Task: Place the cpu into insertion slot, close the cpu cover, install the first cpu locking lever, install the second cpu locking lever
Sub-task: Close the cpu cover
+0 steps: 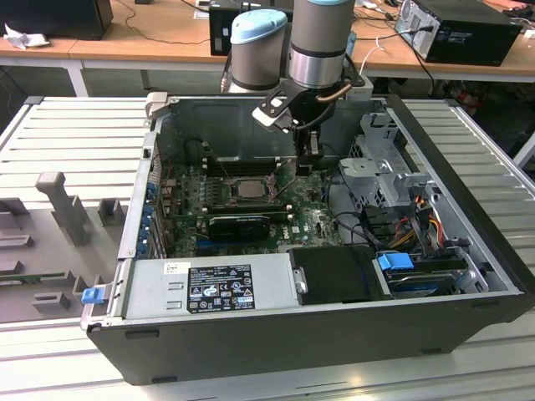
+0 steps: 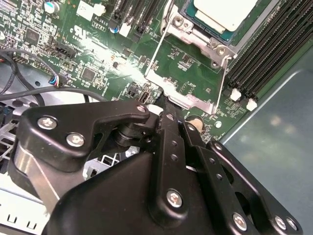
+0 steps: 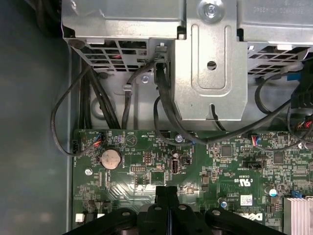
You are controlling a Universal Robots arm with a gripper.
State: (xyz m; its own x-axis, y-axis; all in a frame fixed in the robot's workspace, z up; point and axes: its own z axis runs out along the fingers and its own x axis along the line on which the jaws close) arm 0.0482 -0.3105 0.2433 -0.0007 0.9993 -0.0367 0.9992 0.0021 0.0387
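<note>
Second wrist view — hand (image 2: 165,106) closed narrow, tips seemingly touching the cpu cover (image 2: 182,94) — cpu (image 2: 225,13) just beyond.

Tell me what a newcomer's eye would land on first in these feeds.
The black end effector, shut, hangs low over the green motherboard in the second wrist view, its tip at the edge of the swung-open cpu cover. Just past that, the pale cpu already sits in the insertion slot, beside the black memory slots.

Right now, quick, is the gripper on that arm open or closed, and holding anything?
Gripper: closed, nothing visible between its fingers; the tip sits at the edge of the open cpu cover.
</note>
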